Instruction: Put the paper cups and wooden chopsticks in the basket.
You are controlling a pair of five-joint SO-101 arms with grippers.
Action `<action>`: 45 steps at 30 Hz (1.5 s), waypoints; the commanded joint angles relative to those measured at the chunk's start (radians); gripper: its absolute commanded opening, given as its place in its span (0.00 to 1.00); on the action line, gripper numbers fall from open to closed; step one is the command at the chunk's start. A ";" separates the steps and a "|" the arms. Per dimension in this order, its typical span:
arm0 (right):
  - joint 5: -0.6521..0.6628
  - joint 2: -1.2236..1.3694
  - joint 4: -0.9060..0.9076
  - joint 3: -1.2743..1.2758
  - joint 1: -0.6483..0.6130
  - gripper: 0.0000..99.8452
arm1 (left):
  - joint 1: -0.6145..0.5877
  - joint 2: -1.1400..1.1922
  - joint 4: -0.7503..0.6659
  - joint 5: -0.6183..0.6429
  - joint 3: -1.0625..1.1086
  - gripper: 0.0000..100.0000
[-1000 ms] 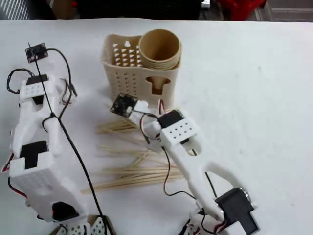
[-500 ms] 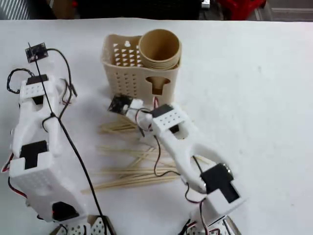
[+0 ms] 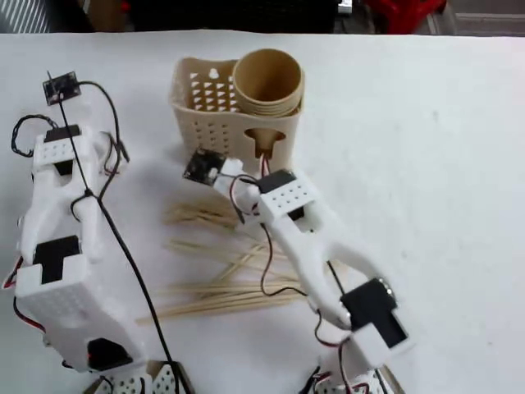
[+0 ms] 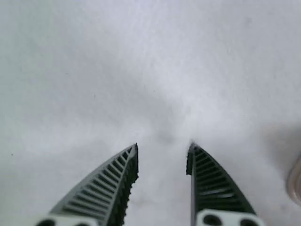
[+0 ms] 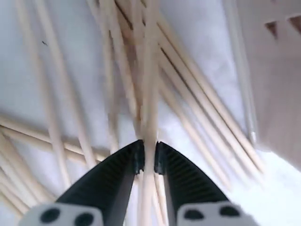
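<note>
High view: the paper cups (image 3: pixel 267 80) sit stacked in the basket (image 3: pixel 201 123), upper centre; that part is done. The wooden chopsticks (image 3: pixel 213 291) lie scattered on the table (image 3: pixel 426 164) at centre, not yet in the basket. Open room lies at right.

Left wrist view: the left gripper (image 4: pixel 162 160) has its jaws spread over bare table.

Right wrist view: the right gripper (image 5: pixel 149 157) pinches one chopstick, with the basket wall close beside.

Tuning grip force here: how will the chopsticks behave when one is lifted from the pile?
The chopsticks look thin and straight, so probably stiff and light. Pinched by the right gripper, one may pivot. They lie crossed, so neighbours may roll.
</note>
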 commanded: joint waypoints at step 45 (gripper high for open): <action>-0.423 0.107 -0.559 -0.812 -0.053 0.17 | 0.013 -0.005 -0.020 0.008 -0.005 0.18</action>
